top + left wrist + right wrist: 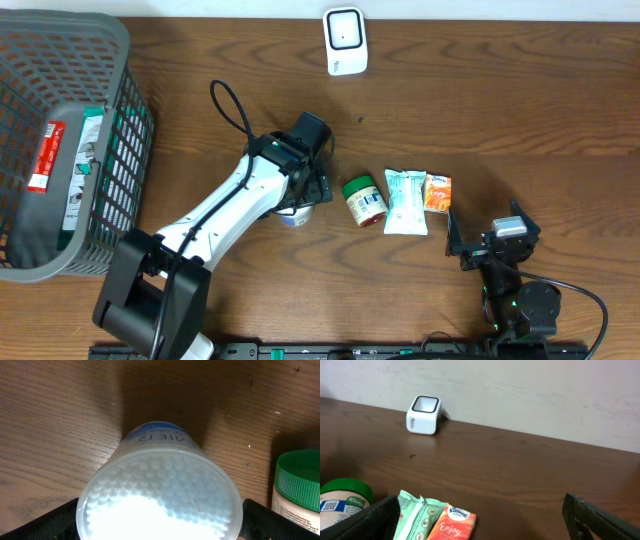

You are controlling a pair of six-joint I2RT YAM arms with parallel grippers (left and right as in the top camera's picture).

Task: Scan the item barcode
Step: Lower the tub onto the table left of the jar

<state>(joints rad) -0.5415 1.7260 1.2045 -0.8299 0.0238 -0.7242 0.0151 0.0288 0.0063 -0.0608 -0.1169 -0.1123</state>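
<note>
The left claw (299,207) straddles a white tub (160,495); I cannot tell if it grips. The right claw (485,225) hangs released. A green-lidded jar (364,200) crowds the tub; the scanner (345,40) sits well apart.

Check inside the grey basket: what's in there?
Two flat packets lie in the grey basket: a red-labelled packet and a green-and-white packet, side by side. Anything beneath them is covered, and the labels are too small to read.
</note>
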